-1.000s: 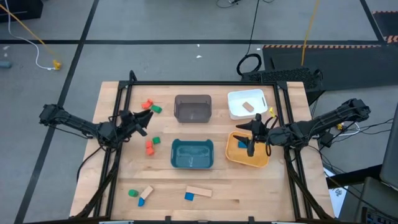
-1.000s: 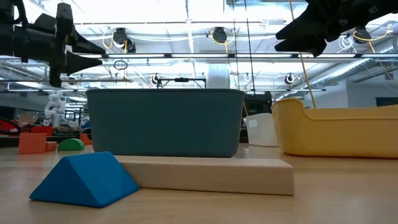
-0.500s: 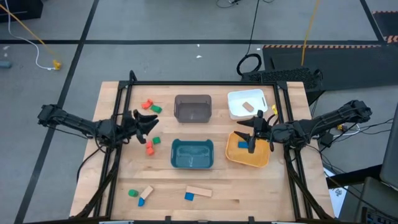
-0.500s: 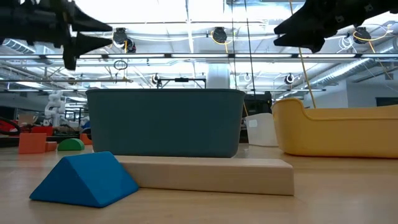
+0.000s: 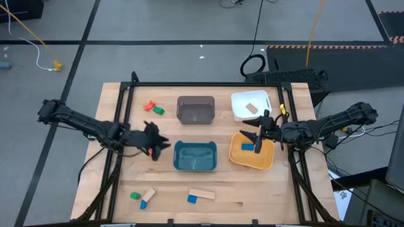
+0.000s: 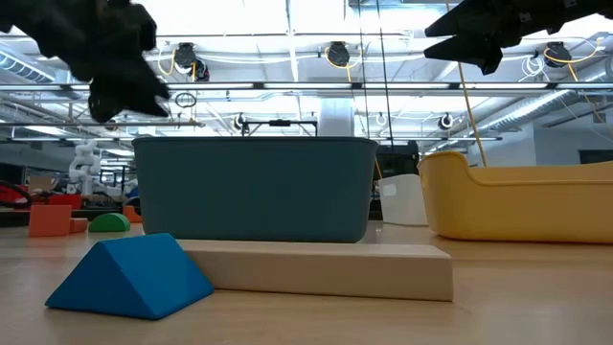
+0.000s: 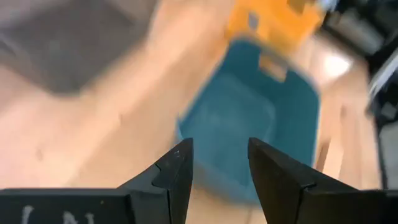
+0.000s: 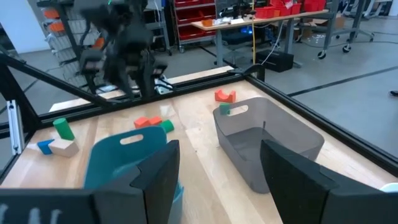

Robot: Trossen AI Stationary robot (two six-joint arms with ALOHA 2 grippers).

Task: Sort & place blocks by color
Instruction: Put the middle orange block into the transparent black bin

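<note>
Both arms reach inward over the table.
Left gripper (image 5: 161, 142) hangs near the middle, fingers slightly parted and empty; right gripper (image 5: 255, 135) hangs opposite, fingers spread.

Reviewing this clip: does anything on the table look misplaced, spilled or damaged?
One thing: a blue block lies in the yellow tray, though the teal tray beside it looks the closer colour match. Nothing appears spilled, tipped or damaged.

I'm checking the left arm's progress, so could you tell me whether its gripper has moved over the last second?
Yes. In the high view the left gripper has swung toward the teal tray, now close to that tray's left edge.
</note>
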